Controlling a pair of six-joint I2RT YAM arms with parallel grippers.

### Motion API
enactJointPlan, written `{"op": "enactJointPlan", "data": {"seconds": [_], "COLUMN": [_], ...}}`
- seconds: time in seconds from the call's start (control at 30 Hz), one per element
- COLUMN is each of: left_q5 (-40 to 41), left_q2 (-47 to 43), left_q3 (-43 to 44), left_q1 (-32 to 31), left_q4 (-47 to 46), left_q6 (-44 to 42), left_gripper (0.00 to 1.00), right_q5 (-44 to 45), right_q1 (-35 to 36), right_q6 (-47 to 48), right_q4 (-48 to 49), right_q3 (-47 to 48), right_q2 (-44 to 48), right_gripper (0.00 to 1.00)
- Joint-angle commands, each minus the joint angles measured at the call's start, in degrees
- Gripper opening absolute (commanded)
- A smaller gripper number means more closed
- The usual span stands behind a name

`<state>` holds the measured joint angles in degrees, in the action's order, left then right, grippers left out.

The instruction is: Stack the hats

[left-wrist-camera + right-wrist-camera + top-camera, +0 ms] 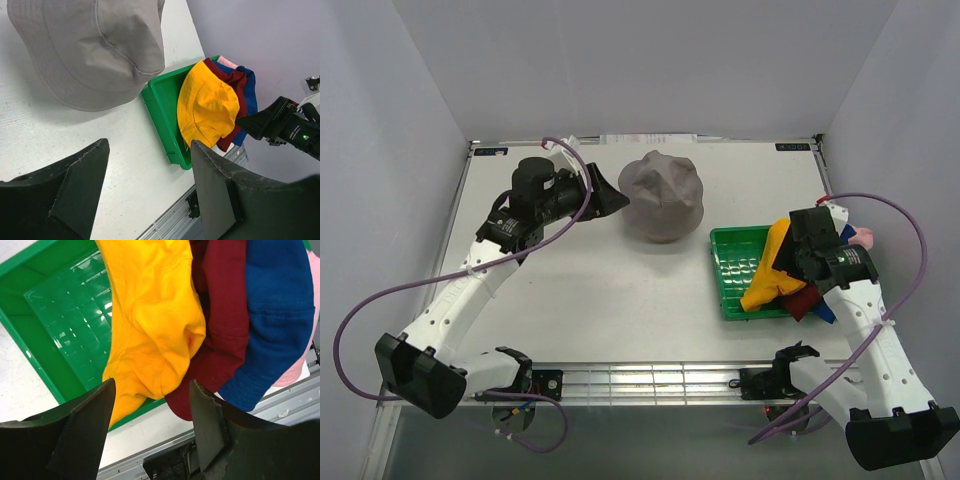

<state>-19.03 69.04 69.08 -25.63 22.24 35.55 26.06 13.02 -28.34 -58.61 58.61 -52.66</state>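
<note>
A grey hat (663,196) stands domed at the table's back middle; it also fills the upper left of the left wrist view (90,50). My left gripper (616,200) is open and empty just left of it (149,145). A yellow hat (770,275), a dark red hat (804,302), a blue hat (827,313) and a pink hat (863,237) lie overlapped across the right side of the green tray (735,262). My right gripper (788,268) hovers open over that pile, its jaws astride the yellow hat (150,315) and beside the dark red hat (220,315).
The green tray's bare ribbed floor (60,315) shows left of the hats. The blue hat (275,315) and pink hat (300,370) hang past the tray toward the table's right edge. A metal rail (640,380) runs along the near edge. Grey walls enclose the table.
</note>
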Motion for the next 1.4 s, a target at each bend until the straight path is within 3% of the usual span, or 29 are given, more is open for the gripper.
{"op": "enactJointPlan", "data": {"seconds": [0.0,0.53,0.63,0.7,0.77,0.9,1.07,1.37], "left_q5": [-1.5,-1.4,-0.8,-0.4,-0.4,-0.5,0.1,3.3], "left_q2": [-1.8,-3.9,-4.4,-4.6,-4.5,-4.2,-2.6,-1.7], "left_q3": [-1.7,-3.9,-4.7,-5.1,-5.4,-5.4,-4.5,-2.6], "left_q1": [0.0,0.0,0.1,0.1,0.0,0.0,0.0,0.0], "left_q4": [0.4,0.8,0.6,0.7,0.9,0.8,0.4,-2.5], "left_q6": [-0.9,-0.2,0.2,0.2,0.2,0.2,1.1,5.2], "left_gripper": [0.76,0.76,0.76,0.76,0.74,0.68,0.63,0.61], "right_q5": [2.0,-2.6,-4.0,-4.7,-5.8,-12.7,-22.9,-43.5], "right_q1": [-0.9,-5.8,-6.5,-6.6,-6.7,-6.7,-6.6,-6.5], "right_q6": [-2.3,3.1,4.5,5.4,6.9,11.6,14.5,10.1], "right_q4": [-2.0,8.3,10.7,11.5,11.4,11.7,10.2,18.9], "right_q3": [-1.5,-9.6,-9.7,-9.2,-6.8,3.5,22.7,38.8], "right_q2": [1.3,-1.8,-2.1,-2.3,-2.5,-1.8,-7.7,-17.6], "right_gripper": [0.66,0.55,0.42,0.21,0.08,0.08,0.08,0.08]}}
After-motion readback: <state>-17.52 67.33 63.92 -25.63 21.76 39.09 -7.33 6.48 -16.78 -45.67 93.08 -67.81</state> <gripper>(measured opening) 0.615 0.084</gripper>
